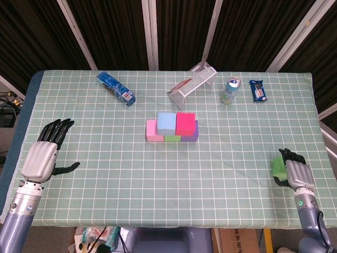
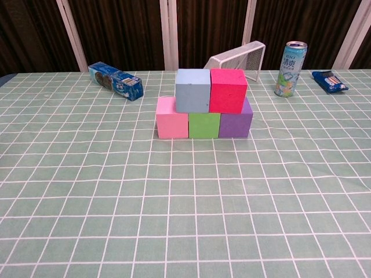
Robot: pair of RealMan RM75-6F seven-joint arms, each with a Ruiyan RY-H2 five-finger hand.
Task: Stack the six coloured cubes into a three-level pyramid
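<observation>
Five cubes stand stacked mid-table: pink (image 1: 151,132), green (image 1: 172,138) and purple (image 1: 192,134) in a bottom row, with light blue (image 1: 166,123) and magenta (image 1: 185,124) on top. The chest view shows the same pink (image 2: 172,117), green (image 2: 204,124), purple (image 2: 235,123), light blue (image 2: 192,90) and magenta (image 2: 228,90) cubes. A bright green cube (image 1: 278,167) is at the near right edge, and my right hand (image 1: 297,174) holds it between fingers and thumb. My left hand (image 1: 44,156) hovers at the near left with fingers spread and nothing in it. Neither hand appears in the chest view.
Behind the stack lie a blue snack box (image 1: 116,88), a tipped white wire basket (image 1: 192,84), a drink can (image 1: 230,91) and a small blue packet (image 1: 257,90). The table's near edge runs just below both hands.
</observation>
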